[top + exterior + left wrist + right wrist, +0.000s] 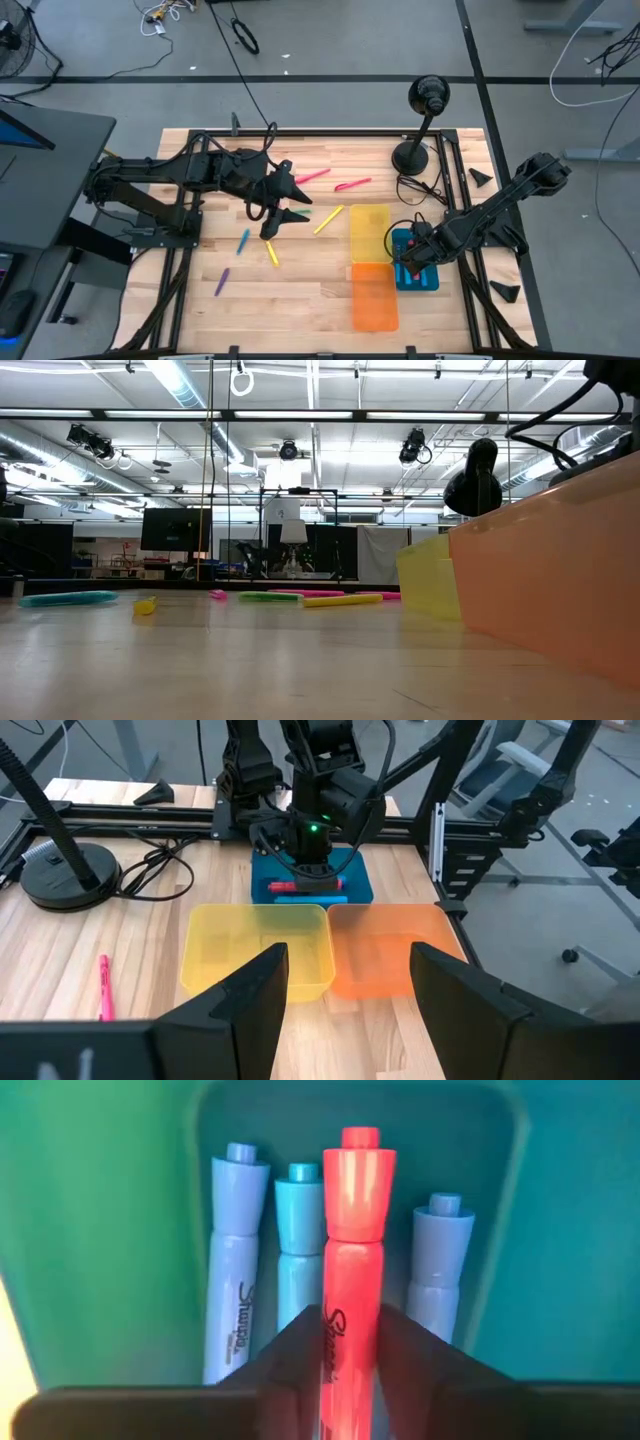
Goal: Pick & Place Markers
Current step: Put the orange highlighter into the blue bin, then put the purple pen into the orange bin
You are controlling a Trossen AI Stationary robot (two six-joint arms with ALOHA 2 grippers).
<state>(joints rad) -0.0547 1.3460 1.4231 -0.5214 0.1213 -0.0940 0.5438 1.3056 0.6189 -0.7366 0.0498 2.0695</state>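
My right gripper (pixel 350 1352) points down into the blue tray (pixel 428 280) at the table's right and is shut on a red marker (pixel 355 1230). Three blue markers (pixel 235 1270) lie side by side on the tray floor beneath it. My left gripper (pixel 290 205) hangs open above the middle of the table and holds nothing. Loose markers lie flat on the wood around it: two pink (pixel 312 176), a yellow (pixel 328 219), a blue (pixel 243 240), another yellow (pixel 272 252) and a purple (pixel 222 281). My right gripper pinches the red marker's barrel (pixel 350 1330) between its two fingers, which sit on its two long sides below the cap. The fingers come from above, pointing down, and lie across the marker. The marker lies level, low in the tray, parallel to the blue markers. Whether it rests on them I cannot tell.
A yellow tray (pixel 369 235) and an orange tray (pixel 374 298) stand side by side just left of the blue one. A black desk lamp (pixel 412 157) with cables stands at the far right. Bare wood lies along the near edge.
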